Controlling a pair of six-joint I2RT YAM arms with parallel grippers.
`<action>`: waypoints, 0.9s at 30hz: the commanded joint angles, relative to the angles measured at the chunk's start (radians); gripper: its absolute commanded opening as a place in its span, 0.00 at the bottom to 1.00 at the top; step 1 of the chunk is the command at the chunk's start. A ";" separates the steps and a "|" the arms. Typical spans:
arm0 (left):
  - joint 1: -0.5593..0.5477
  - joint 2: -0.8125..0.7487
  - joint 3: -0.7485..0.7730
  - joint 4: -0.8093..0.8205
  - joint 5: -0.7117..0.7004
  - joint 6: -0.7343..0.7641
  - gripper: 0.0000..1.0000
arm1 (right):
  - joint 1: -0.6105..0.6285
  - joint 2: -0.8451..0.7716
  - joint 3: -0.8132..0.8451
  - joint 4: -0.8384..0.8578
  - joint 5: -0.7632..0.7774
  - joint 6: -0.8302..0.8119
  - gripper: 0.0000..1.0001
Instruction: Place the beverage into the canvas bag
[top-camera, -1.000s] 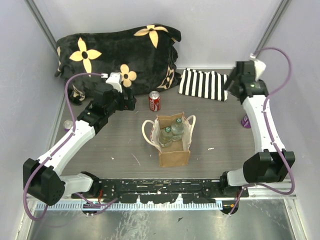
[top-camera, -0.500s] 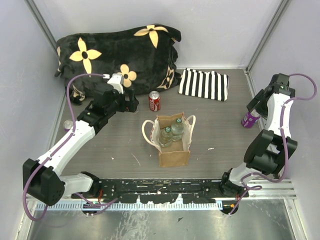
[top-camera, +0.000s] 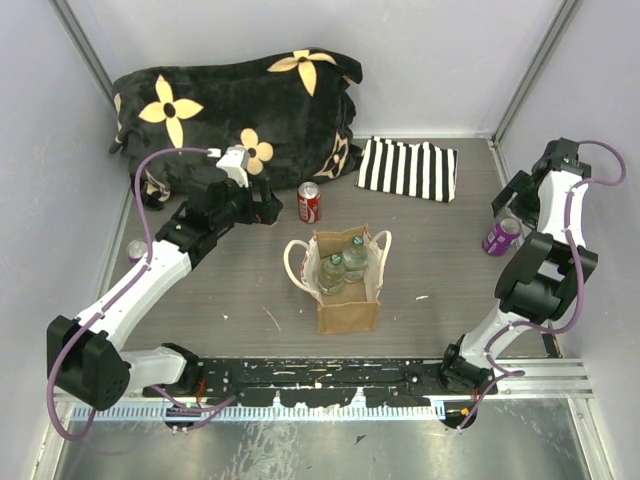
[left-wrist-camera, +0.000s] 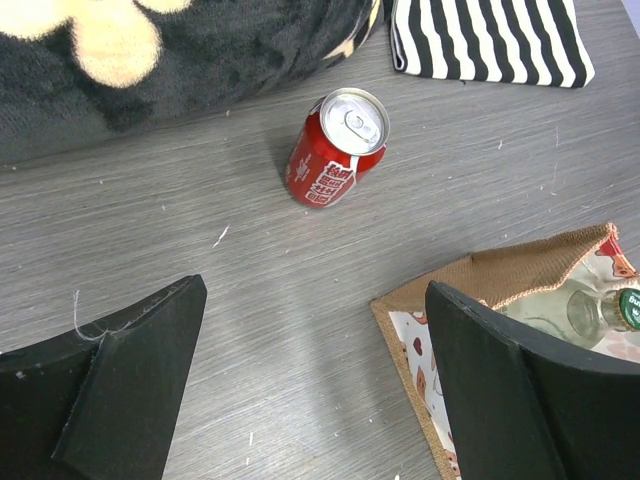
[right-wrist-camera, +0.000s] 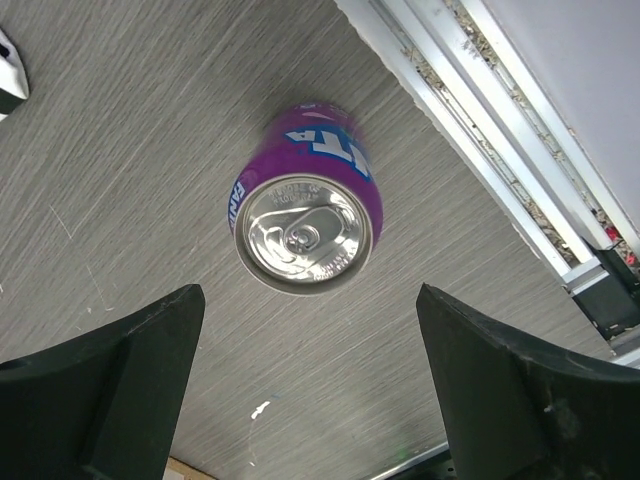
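The tan canvas bag (top-camera: 348, 305) stands mid-table with cream handles and two clear bottles (top-camera: 343, 262) inside; its brown rim (left-wrist-camera: 500, 280) shows in the left wrist view. A red beverage can (top-camera: 309, 203) (left-wrist-camera: 337, 146) stands upright behind the bag. My left gripper (top-camera: 266, 206) (left-wrist-camera: 315, 300) is open just left of it, with nothing between the fingers. A purple beverage can (top-camera: 501, 236) (right-wrist-camera: 305, 225) stands upright near the right edge. My right gripper (top-camera: 512, 197) (right-wrist-camera: 310, 300) hovers open over it, apart from it.
A black blanket with yellow flowers (top-camera: 240, 110) fills the back left. A black-and-white striped cloth (top-camera: 408, 168) lies at the back right. Another small can (top-camera: 135, 249) stands by the left wall. A metal rail (right-wrist-camera: 480, 130) runs close beside the purple can.
My right arm has swung from beside the striped cloth to the right edge, over the purple can, and its jaws have widened. The left gripper has edged slightly toward the red can.
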 joint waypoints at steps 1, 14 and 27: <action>0.007 0.012 -0.014 0.048 0.026 -0.010 0.98 | -0.003 0.027 0.050 -0.009 -0.024 -0.015 0.93; 0.025 0.023 -0.034 0.061 0.031 -0.011 0.98 | -0.002 0.115 0.027 -0.006 -0.019 -0.008 0.87; 0.031 0.025 -0.031 0.063 0.033 -0.017 0.98 | -0.002 0.116 0.000 0.002 -0.015 -0.024 0.31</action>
